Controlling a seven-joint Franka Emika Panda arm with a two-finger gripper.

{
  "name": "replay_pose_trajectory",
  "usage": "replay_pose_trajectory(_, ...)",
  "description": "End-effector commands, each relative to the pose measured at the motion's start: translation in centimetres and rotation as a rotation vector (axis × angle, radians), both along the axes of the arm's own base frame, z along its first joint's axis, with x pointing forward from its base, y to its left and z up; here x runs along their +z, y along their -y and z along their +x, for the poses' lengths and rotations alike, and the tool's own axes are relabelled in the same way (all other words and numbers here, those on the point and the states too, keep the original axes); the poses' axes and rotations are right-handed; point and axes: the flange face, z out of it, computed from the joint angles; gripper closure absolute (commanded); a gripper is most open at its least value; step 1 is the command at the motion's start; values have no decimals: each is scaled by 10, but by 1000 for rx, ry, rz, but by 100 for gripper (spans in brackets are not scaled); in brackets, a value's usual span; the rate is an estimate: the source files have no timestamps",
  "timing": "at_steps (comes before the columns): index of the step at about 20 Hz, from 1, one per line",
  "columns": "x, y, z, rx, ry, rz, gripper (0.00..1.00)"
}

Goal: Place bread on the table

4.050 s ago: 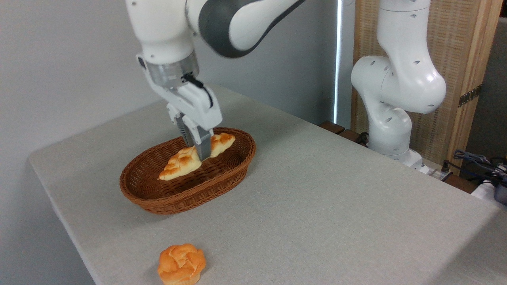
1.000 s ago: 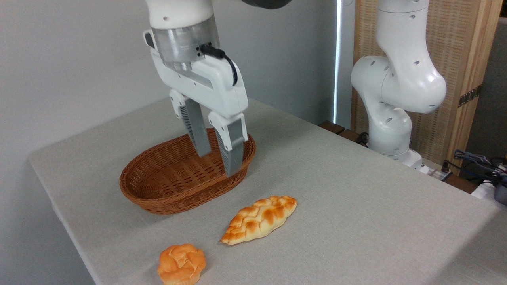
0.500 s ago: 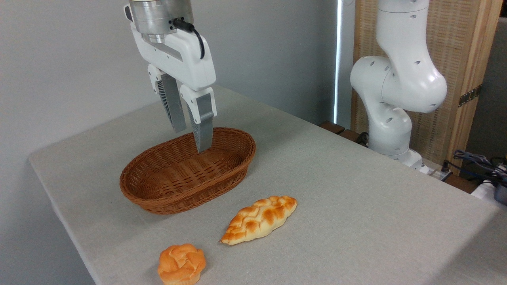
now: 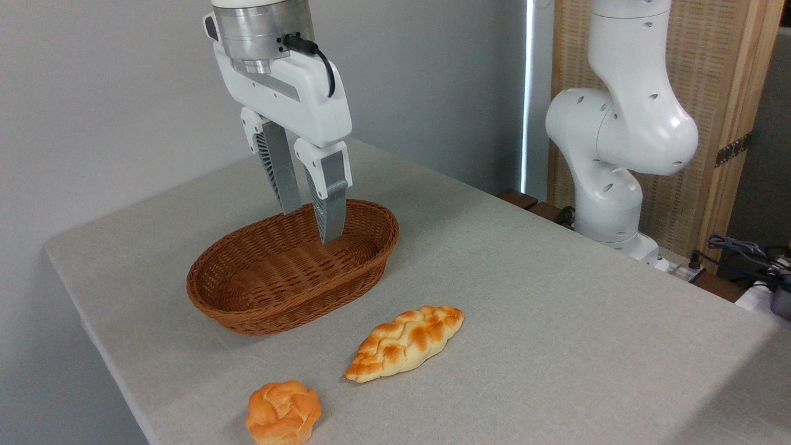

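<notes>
The braided golden bread (image 4: 405, 343) lies flat on the grey-beige table (image 4: 525, 296), just in front of and right of the wicker basket. My gripper (image 4: 311, 225) hangs above the basket, well up and back from the loaf. Its two grey fingers (image 4: 332, 207) stand apart with nothing between them, so it is open and empty.
The brown oval wicker basket (image 4: 247, 306) sits empty at the left middle of the table. A small round orange bun (image 4: 283, 412) rests near the front edge. The arm's white base (image 4: 612, 185) stands at the back right, with cables (image 4: 748, 256) beyond it.
Four seconds ago the gripper held the bread in the basket; the loaf now lies on the table. Over the last second the open gripper rose and drifted left, then shifted slightly right and down.
</notes>
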Motion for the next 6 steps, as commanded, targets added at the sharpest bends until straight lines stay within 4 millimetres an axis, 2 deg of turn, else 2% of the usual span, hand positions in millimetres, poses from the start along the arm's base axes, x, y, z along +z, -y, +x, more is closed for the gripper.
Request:
replay_pose_trajectory(1, 2, -7, -7, 4, 19, 10, 0)
replay_pose_trajectory(6, 1, -8, -7, 3, 13, 11, 0)
